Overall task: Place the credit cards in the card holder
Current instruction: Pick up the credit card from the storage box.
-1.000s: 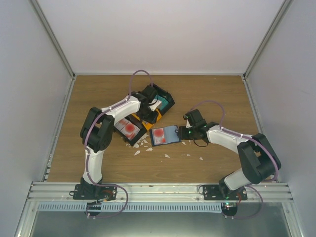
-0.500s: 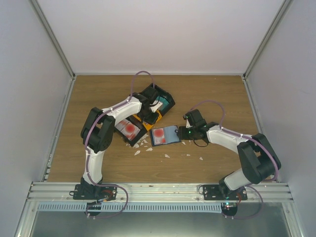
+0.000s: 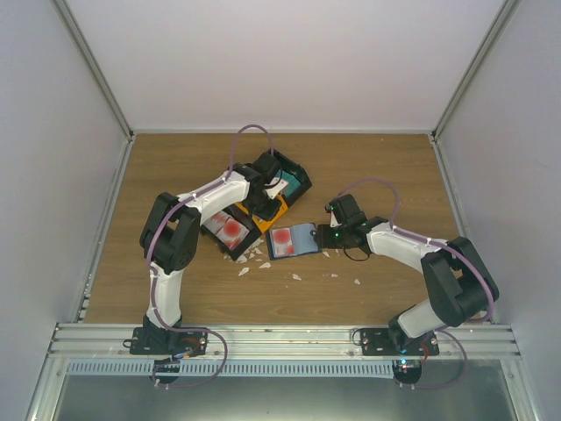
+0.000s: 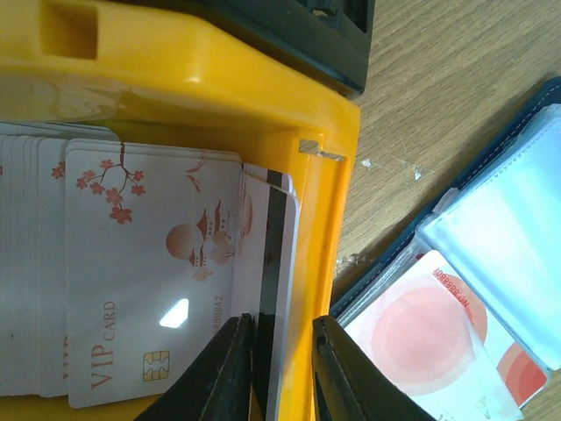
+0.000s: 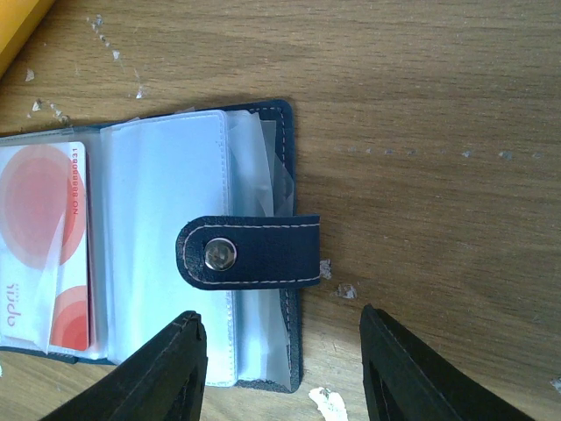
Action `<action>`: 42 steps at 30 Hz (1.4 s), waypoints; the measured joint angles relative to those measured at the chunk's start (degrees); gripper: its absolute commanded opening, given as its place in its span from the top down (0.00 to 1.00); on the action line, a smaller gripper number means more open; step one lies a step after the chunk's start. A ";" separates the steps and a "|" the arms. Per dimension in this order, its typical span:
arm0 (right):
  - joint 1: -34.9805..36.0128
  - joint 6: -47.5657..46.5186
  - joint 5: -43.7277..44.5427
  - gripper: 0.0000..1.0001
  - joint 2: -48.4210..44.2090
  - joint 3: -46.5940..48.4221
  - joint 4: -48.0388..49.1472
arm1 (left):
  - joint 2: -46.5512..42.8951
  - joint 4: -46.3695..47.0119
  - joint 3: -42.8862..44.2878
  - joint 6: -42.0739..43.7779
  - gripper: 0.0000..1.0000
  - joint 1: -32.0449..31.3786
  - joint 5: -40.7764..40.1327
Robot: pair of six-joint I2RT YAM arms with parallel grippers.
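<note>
**Left gripper at a card's edge in the yellow bin; card holder open at mid-surface**

The card holder (image 3: pixel 302 237) lies opened flat about the middle of the surface (image 3: pixel 377 175), clear sleeves up. Its snap tab (image 5: pixel 250 253) is folded over the sleeves at the end toward the right edge. A white card with red circles (image 5: pixel 39 237) sits in a sleeve on its left half.

The right gripper (image 5: pixel 282 373) hangs over the holder's tab end with its fingers spread wide, one above the sleeves and one above bare wood. Nothing is between them.

Just beside the holder, on its left and toward the far edge, stands a yellow bin (image 4: pixel 202 79) with a stack of pale credit cards (image 4: pixel 149 298) printed with blossoms and "VIP CARD". The left gripper (image 4: pixel 276 373) reaches into it at the wall nearest the holder. Its fingers stand a narrow gap apart with the edge of the endmost striped card (image 4: pixel 276 263) between them. They do not pinch it yet.

A black bin (image 3: pixel 237 252) of red-blotched cards (image 3: pixel 230 228) sits against the yellow bin toward the left edge. A second black bin (image 3: pixel 306 175), holding teal cards (image 3: pixel 294 184), sits on its far side. Small white scraps (image 3: pixel 254 256) lie on the wood near the holder.
</note>
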 measured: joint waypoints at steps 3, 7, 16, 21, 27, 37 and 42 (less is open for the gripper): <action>0.00 0.00 0.00 0.51 0.04 0.00 0.00 | -0.11 -0.07 0.00 0.20 0.78 0.00 -0.02; 0.00 0.00 0.00 0.51 0.04 0.00 0.00 | -0.17 -0.11 -0.02 0.52 0.79 0.00 -0.04; 0.00 0.00 0.00 0.51 0.04 0.00 0.00 | -1.66 -0.87 -0.22 0.94 0.82 0.00 0.07; 0.00 0.00 0.00 0.51 0.04 0.02 0.00 | -2.03 -1.07 -0.22 0.98 0.84 -0.02 0.15; 0.00 0.00 0.00 0.51 0.04 0.00 0.00 | -2.10 -1.07 -0.26 1.18 0.88 -0.02 -0.13; 0.00 0.00 0.00 0.51 0.04 0.02 -0.02 | -5.22 -1.49 -0.63 1.18 0.96 -0.02 -1.18; 0.00 0.24 0.44 0.51 0.04 0.52 -0.98 | -7.08 -1.62 -0.76 0.46 1.00 -0.20 -4.28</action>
